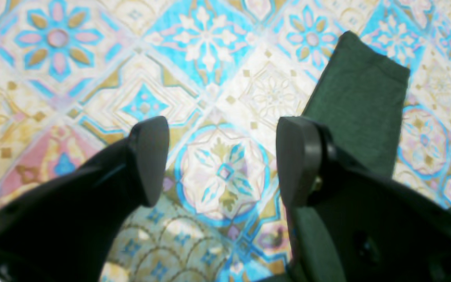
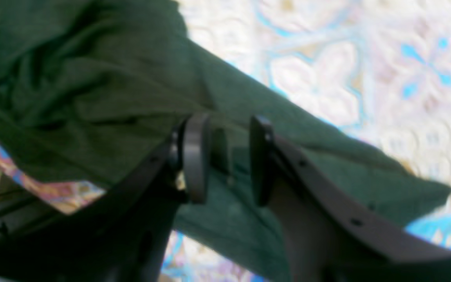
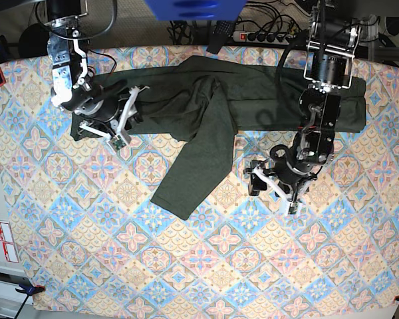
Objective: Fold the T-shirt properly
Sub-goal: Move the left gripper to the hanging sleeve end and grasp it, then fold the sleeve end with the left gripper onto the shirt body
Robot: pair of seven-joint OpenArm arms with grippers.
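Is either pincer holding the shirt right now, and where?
Left pincer is open over bare cloth, holding nothing. Whether the right pincer grips the T-shirt cannot be told.

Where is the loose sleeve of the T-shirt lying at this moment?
In the base view, the sleeve runs diagonally from the T-shirt at the table's far edge toward the centre, ending left of the open left gripper.

Tablecloth (image 3: 186,266): patterned tiles in blue, pink and yellow
Power strip (image 3: 263,31): behind the table
Red-and-white labels (image 3: 0,239): left edge
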